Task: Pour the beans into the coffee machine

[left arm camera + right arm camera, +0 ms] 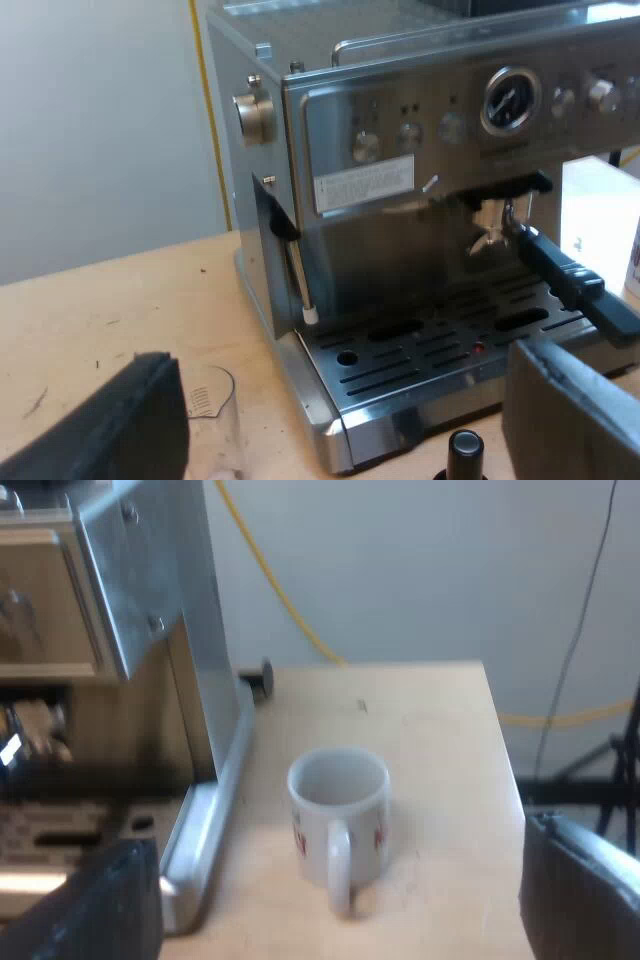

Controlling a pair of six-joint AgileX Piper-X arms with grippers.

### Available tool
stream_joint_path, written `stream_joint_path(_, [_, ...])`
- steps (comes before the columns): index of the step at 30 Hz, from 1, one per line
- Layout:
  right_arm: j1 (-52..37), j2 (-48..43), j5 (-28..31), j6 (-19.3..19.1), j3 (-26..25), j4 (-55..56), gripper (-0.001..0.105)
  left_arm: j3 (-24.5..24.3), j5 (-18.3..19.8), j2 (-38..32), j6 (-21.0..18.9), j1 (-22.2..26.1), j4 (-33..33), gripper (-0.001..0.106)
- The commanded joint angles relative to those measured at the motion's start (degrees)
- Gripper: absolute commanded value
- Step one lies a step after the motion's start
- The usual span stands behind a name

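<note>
The steel espresso machine (420,200) stands on the wooden table, with a round gauge (510,100) and knobs on its face. The metal holder (492,238) is locked into the machine's front, and its dark handle (575,285) sticks out over the drip tray (430,355). A clear measuring glass (215,415) with printed marks stands upright on the table by the tray's corner, close to one of my left fingers (120,425). My left gripper (340,440) is open and holds nothing. My right gripper (340,910) is open some way short of a white mug (338,795).
A tamper's black knob (466,452) stands before the drip tray, between my left fingers. The machine's side wall (185,630) rises close beside the mug. The table's edge (505,770) runs past the mug; a yellow cable (285,600) and a black stand (600,770) are beyond.
</note>
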Motion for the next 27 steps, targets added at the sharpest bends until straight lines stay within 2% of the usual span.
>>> stream_joint_path(1, [-0.11, -2.74, -0.29, -0.61, -0.51, 1.38, 0.078, -0.13, -0.82, -2.27, -0.66, -0.06, -0.15, 0.067])
stream_joint_path(6, [-0.11, -2.74, -0.29, 0.07, 0.21, 2.82, 0.078, 0.27, -2.66, -2.27, -0.66, -0.06, 0.44, 0.067])
stream_joint_path(9, [-0.11, -2.74, -0.29, 0.07, 3.35, 3.30, 0.078, 3.42, -8.37, -2.27, -0.66, -0.06, 2.01, 0.067])
stream_joint_path(20, [-0.11, -2.64, -1.86, 0.07, 11.41, 4.29, 0.078, 10.93, -8.52, -2.27, -0.66, -0.06, 2.77, 0.067])
stream_joint_path(27, [-0.11, -2.64, -2.67, 0.07, 14.48, 6.11, 0.078, 12.99, -8.52, -2.27, -0.66, -0.06, 3.45, 0.067])
